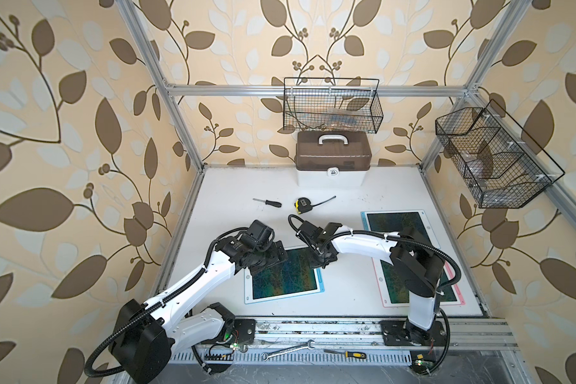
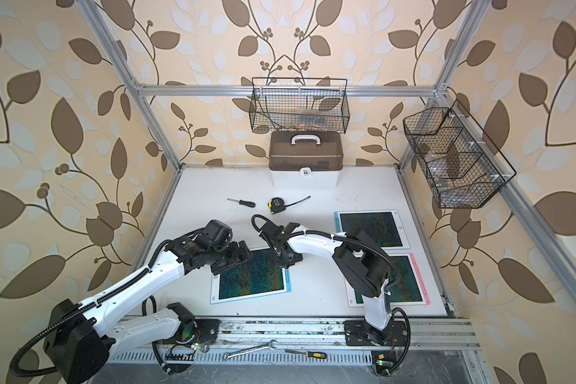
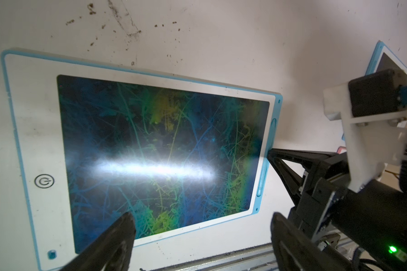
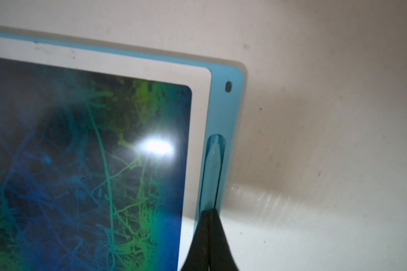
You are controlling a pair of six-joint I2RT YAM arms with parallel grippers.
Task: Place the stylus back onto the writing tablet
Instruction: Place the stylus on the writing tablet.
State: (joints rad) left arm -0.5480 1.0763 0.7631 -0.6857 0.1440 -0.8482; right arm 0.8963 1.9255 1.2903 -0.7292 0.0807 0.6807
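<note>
Your slim blue plastic stylus (image 4: 213,164) lies in the edge groove of the blue-rimmed writing tablet (image 4: 230,112); right jaws together atop it, left jaws apart. Probably light, stiff, slick: grip mid-shaft.

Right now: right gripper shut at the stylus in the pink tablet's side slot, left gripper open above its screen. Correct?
Not pink: the right wrist view shows a blue-framed tablet. Rest stands: right gripper shut at the stylus in its side slot, left gripper open above the screen.
</note>
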